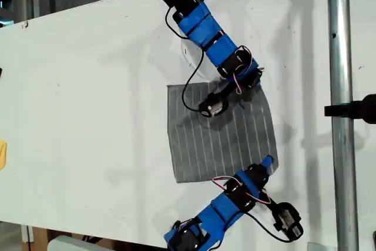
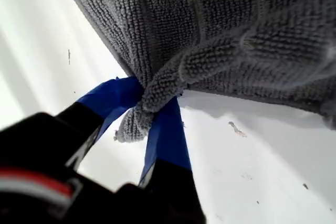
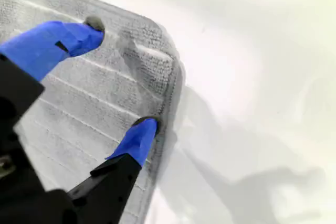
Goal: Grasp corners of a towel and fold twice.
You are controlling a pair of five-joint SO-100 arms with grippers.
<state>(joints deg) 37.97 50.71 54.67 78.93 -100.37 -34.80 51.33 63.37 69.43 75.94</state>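
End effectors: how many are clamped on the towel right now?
1: my first end effector is shut on a bunched corner of the towel. My second end effector stands open over another corner.

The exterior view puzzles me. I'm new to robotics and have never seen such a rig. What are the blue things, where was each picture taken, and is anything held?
The blue things are two small robot arms, one at the top of the exterior view and one at the bottom. That camera looks down on a white table with a grey striped towel lying on it. The other two pictures come from cameras mounted on the arms' claws. My first claw has pinched a bunched corner of the towel. My second claw is open, with its tips on the cloth near another corner. The top arm carries the first claw, and the bottom arm carries the second.
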